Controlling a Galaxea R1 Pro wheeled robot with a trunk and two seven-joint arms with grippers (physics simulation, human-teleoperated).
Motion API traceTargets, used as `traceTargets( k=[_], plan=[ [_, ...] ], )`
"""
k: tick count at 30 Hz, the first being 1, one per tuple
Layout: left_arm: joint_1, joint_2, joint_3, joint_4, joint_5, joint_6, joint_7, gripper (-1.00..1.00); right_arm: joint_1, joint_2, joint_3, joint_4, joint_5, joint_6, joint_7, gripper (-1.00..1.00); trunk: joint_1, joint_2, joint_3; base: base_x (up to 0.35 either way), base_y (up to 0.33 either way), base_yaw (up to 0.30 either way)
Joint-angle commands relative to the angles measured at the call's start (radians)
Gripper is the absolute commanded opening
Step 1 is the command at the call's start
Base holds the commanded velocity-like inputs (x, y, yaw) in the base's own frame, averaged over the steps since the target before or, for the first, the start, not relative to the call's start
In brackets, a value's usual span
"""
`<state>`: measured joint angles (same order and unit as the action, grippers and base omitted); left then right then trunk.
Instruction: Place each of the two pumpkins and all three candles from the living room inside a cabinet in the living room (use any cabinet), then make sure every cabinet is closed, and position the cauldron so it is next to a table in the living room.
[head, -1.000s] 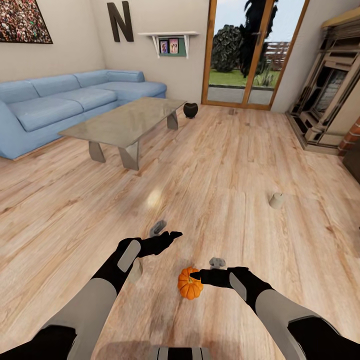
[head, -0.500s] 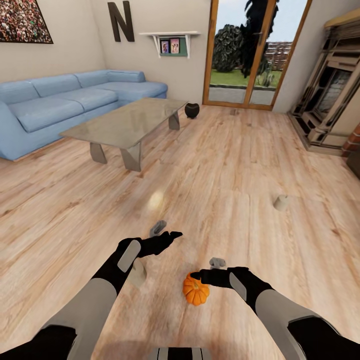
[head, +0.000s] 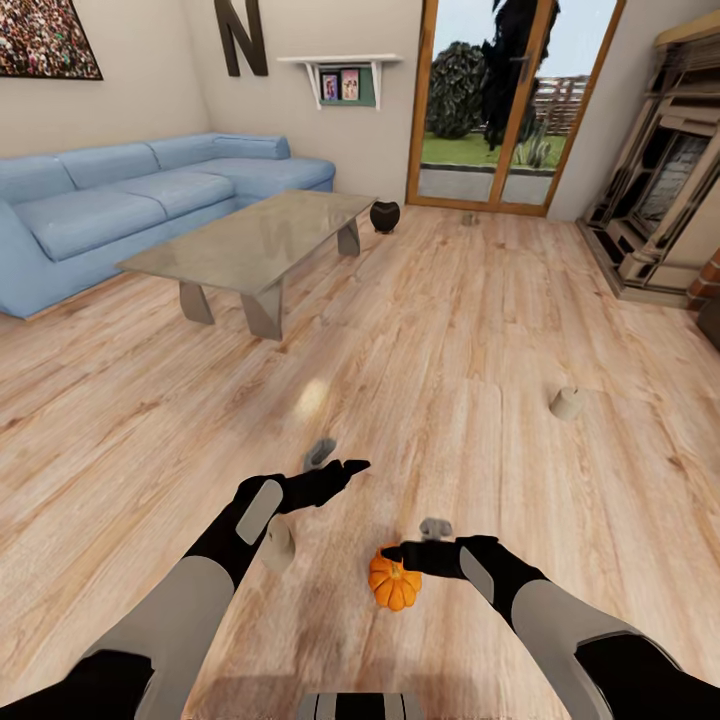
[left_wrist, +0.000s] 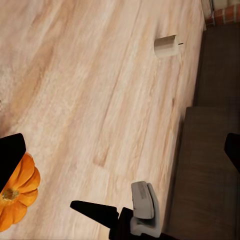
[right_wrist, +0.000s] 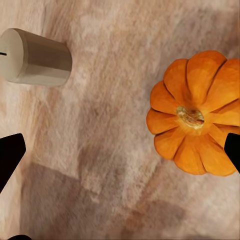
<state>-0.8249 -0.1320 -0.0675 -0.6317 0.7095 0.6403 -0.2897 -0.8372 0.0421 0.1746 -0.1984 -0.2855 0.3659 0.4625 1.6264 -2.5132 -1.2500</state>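
Pale wood-plank floor lay under my spread right fingers (right_wrist: 231, 150), beside a ribbed orange pumpkin (right_wrist: 197, 117); left fingers (left_wrist: 235, 150) spread too.

A single large dark capital letter N (head: 241, 36) hangs on the pale wall (head: 150, 90) above the blue sofa (head: 150, 195) in the head view, its top cut off by the frame edge, and no other text, label, brand or number can be read anywhere.
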Motion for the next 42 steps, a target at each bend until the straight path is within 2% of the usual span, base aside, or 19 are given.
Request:
traceTargets(
  k=[1,32,42],
  plan=[
    [0.0,0.0,0.0,0.0,0.002,0.004,-0.002,1.0,0.0,-0.001,0.007,-0.001,-0.011,0.005,-0.001,1.0,0.0,-0.001,-0.005,0.0,0.0,0.0],
    [0.0,0.0,0.0,0.003,0.002,0.0,0.002,1.0,0.0,-0.001,0.006,-0.001,-0.014,0.001,-0.003,1.0,0.014,-0.008,-0.125,0.0,0.0,0.0],
    [0.0,0.0,-0.003,0.026,-0.003,-0.003,0.01,1.0,0.0,-0.001,0.006,-0.001,-0.014,-0.001,-0.003,1.0,0.014,-0.008,-0.125,0.067,-0.056,0.0]
  ],
)
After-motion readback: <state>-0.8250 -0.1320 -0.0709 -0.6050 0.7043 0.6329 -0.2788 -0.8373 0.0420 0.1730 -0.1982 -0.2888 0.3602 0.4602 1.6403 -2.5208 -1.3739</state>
